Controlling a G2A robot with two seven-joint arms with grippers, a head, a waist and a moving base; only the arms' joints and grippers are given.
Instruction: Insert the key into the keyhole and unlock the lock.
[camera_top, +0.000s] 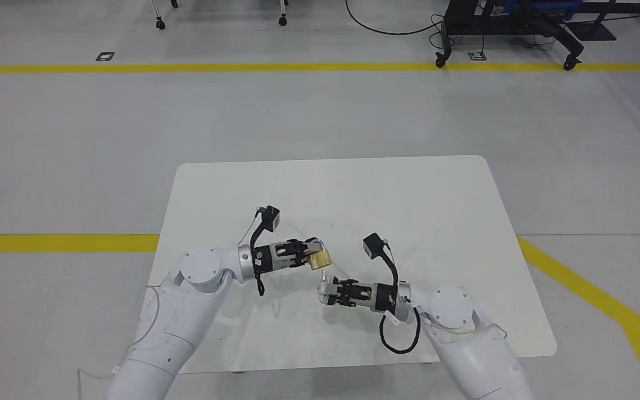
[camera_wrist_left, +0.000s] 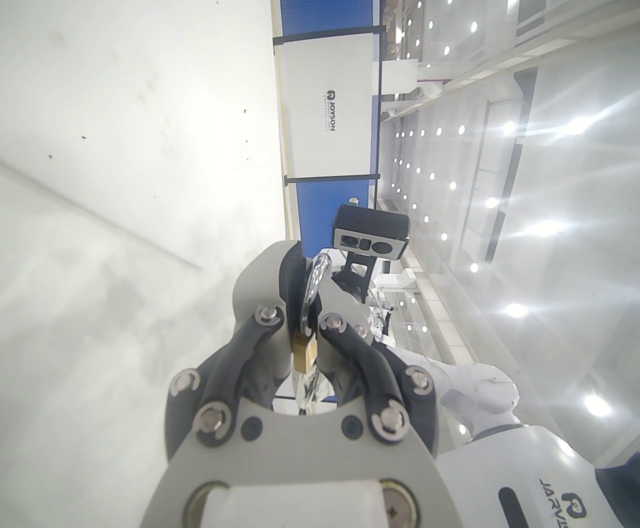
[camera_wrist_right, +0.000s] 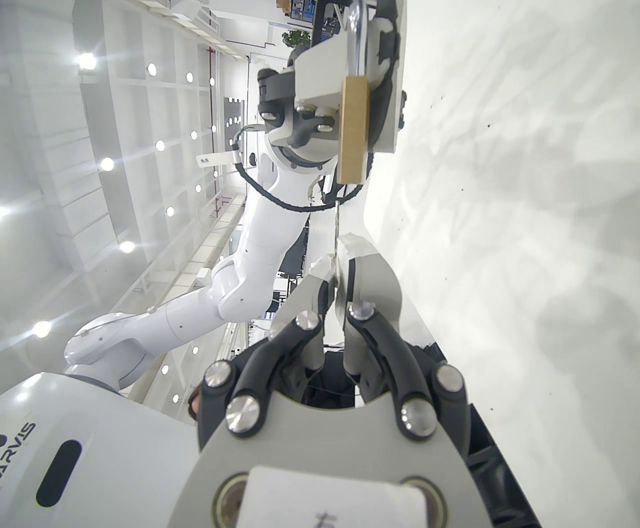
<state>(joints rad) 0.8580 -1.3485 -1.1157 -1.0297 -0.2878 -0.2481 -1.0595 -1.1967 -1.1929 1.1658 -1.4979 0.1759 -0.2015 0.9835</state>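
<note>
Left jaws clamp the lock (camera_wrist_right: 353, 130) by its shackle, with the brass body pointing toward the right arm. Right jaws pinch the key (camera_wrist_right: 338, 220) by its head, blade aimed at the lock's end. We see the tip just beside that end and cannot tell whether they touch. Both are held above the white worktop (camera_top: 430, 200), near its middle.
</note>
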